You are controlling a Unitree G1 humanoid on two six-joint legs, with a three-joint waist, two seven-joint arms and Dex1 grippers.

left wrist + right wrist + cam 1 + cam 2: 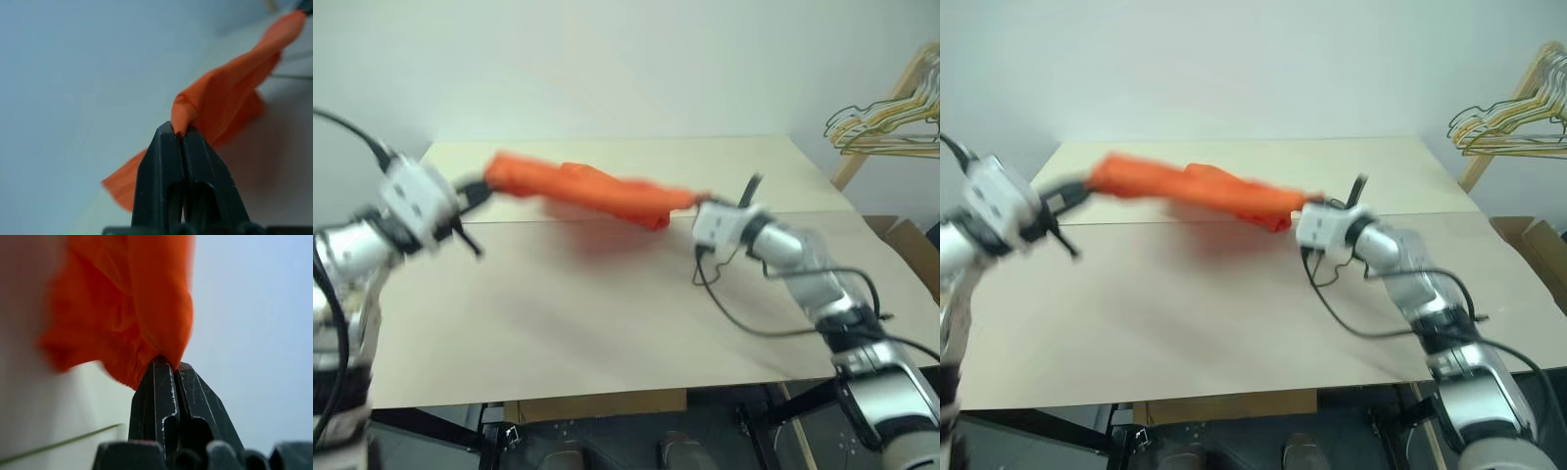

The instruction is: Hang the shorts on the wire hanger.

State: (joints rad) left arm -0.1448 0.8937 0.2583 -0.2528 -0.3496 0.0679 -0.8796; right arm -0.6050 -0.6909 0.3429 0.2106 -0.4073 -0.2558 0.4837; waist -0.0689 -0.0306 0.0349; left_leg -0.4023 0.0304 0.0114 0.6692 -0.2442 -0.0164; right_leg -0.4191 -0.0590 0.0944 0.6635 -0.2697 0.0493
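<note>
A plain test room or lab rather than a home: a bare pale plywood desk (607, 323) stands against an unadorned grey-white wall (607, 69). Off to the right, a bunch of wire hangers (886, 122) hangs on a wooden rack (891, 108), with a cardboard box (913, 245) below.

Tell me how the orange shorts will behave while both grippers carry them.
Likely floppy: the shorts sag slightly between the left gripper and right gripper. Probably light, since tiny pinches hold them above the table. They may slip out, with little fabric gripped.
</note>
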